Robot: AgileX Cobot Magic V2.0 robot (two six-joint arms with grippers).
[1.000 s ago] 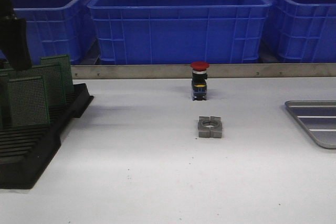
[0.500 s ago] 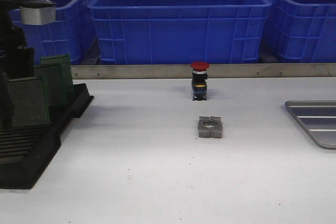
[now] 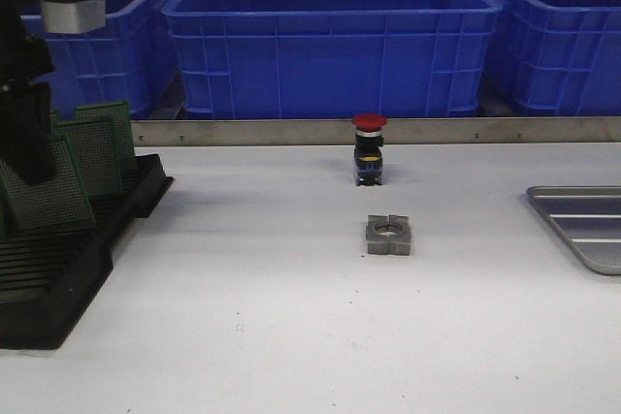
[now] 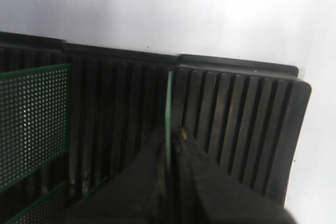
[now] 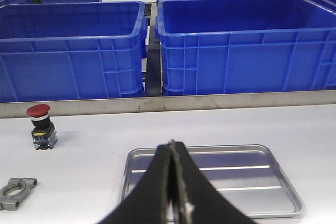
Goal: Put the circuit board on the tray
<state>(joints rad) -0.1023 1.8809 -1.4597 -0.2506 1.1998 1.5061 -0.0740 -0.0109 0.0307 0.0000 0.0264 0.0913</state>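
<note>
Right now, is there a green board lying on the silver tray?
No, the tray is bare in the right wrist view, and the left gripper pinches a green board over the black rack.

In the front view the left gripper [image 3: 21, 157] hides the near circuit board's [image 3: 44, 191] top left part, the black slotted rack [image 3: 58, 278] runs off the left edge, and the tray [image 3: 582, 225] is cut by the right edge. In the left wrist view the held board [image 4: 169, 114] shows only as a thin green edge, its lower end hidden between the dark, blurred fingers [image 4: 152, 182]. In the right wrist view the fingers [image 5: 194, 198] cover the tray's [image 5: 252, 179] near middle.
</note>
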